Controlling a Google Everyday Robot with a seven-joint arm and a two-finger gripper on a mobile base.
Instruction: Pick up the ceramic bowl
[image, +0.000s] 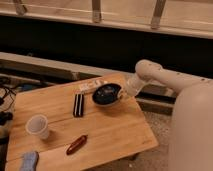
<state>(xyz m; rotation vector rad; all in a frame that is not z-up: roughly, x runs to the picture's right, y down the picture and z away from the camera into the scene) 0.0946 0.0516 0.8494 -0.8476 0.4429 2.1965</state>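
— What takes up the most room?

— The robot's white body (192, 130), cut off by the right and bottom edges. Its arm (150, 75) bends at a rounded elbow and reaches leftward and down over the wooden tabletop (115, 132), whose near-left corner runs out of view.

— And behind?

— A dark band of wall, with pale railing posts along the top, cropped above. At the far left, dark cables lie on the floor, hard to make out.

— Where is the ceramic bowl?

— The ceramic bowl (106, 94) is at the far right part of the tabletop, tilted, its dark speckled inside turned toward the camera. Whether its underside touches the wood I cannot tell.

— The claw?

— The claw (121, 93) is at the bowl's right rim, at the end of the arm. It seems clamped on that rim, though the fingers merge with the dark bowl and can't be picked apart.

— What else?

— A white cup (38, 126) stands upright at the left, well apart from the bowl. A flat black striped object (78, 105) lies just left of the bowl — what it is, I cannot say. A pale flat packet (92, 85) lies at the far edge, its print unreadable. A reddish-brown elongated object (77, 144) lies near the front edge, and something blue (28, 161) at the bottom-left is cut off by the frame.
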